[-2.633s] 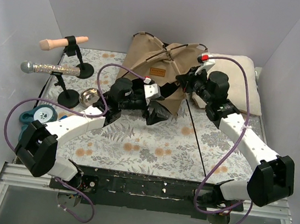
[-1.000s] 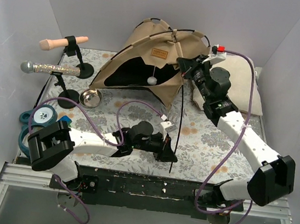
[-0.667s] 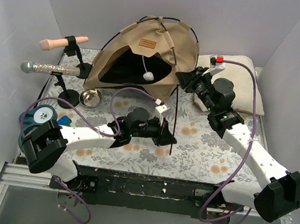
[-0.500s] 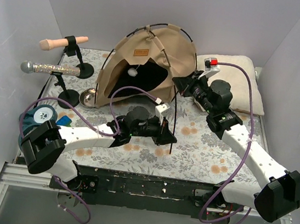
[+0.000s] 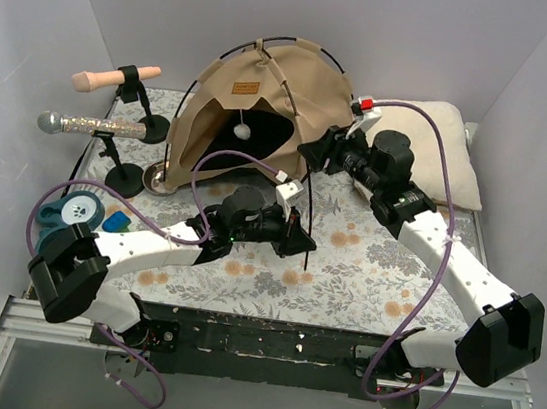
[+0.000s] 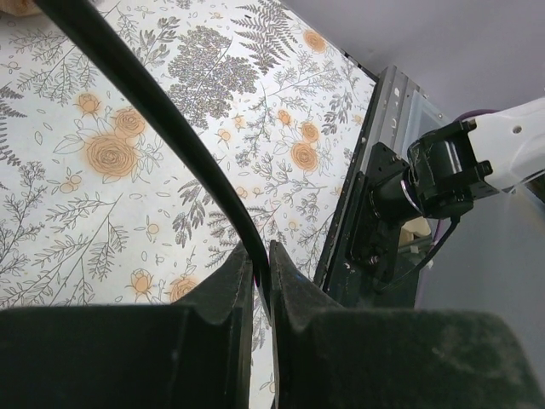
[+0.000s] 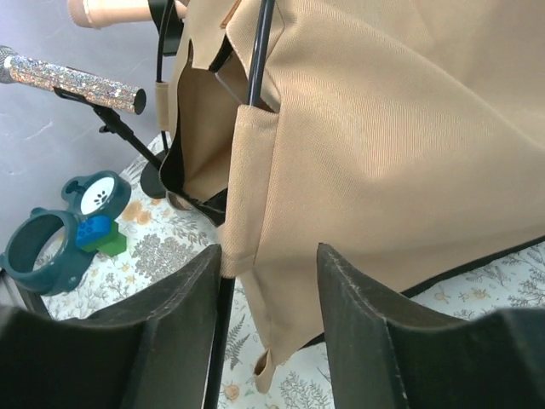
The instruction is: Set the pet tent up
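The tan pet tent [image 5: 286,90] stands as a dome at the back of the table, with its dark arched doorway [image 5: 261,142], white pom-pom [image 5: 243,131] and brown label [image 5: 240,87] facing front-left. A thin black pole [image 5: 315,205] runs down from its right side to my left gripper [image 5: 296,240], which is shut on that pole [image 6: 162,111]; the fingers [image 6: 228,285] pinch it well above the floral cloth. My right gripper [image 5: 312,153] is open at the tent's right flank. In the right wrist view the tent fabric [image 7: 409,128] and its pole sleeve [image 7: 247,187] hang between the spread fingers [image 7: 349,298].
A cream pillow [image 5: 452,147] lies at the back right. At the left stand a glittery microphone [image 5: 92,125] and a peach handle [image 5: 114,78] on black stands. A metal bowl [image 5: 158,181] sits at the tent's left foot. A teal ring toy [image 5: 61,212] and blue block [image 5: 118,222] lie front-left.
The tent has risen from a tilted heap into a full dome and swung left. My right gripper has opened and let go of the tent's edge. My left gripper has closed on the pole.
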`<state>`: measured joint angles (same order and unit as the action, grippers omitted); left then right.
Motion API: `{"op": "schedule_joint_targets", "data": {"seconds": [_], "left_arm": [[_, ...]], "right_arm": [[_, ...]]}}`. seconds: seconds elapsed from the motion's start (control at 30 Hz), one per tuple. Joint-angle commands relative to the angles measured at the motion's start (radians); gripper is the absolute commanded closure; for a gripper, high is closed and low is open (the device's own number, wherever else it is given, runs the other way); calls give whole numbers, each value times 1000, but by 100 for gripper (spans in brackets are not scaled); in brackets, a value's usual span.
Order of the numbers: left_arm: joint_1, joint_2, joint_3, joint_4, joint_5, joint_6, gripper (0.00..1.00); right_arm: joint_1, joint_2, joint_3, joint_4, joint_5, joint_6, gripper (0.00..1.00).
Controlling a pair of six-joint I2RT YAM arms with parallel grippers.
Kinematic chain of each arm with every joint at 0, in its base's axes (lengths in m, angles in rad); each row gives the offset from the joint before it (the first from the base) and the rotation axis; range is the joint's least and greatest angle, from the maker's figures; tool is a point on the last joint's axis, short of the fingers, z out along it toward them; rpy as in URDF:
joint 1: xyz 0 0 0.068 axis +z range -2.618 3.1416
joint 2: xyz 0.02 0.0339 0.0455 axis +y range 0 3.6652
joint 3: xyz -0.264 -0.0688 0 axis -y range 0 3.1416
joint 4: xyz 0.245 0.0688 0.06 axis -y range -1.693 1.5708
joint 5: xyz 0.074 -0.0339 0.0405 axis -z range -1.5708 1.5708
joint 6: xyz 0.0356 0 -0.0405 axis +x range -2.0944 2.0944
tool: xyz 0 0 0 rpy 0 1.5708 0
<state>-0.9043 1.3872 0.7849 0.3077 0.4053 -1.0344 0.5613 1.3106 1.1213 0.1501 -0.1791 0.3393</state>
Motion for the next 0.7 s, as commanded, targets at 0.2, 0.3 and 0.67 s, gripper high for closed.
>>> {"op": "schedule_joint_targets", "data": {"seconds": [0.2,0.3,0.67], "left_arm": [[-10,-73,-26,24,87,137,100],[-10,-74,-16,16,69,154,100],[120,33,201,22,-14,203,100]], "right_arm": [[-5,113,188,-36,3,-91,43],[-5,153,224,-99,-19,-115,54],[-3,-3,74,-180,-79,-102,99]]}}
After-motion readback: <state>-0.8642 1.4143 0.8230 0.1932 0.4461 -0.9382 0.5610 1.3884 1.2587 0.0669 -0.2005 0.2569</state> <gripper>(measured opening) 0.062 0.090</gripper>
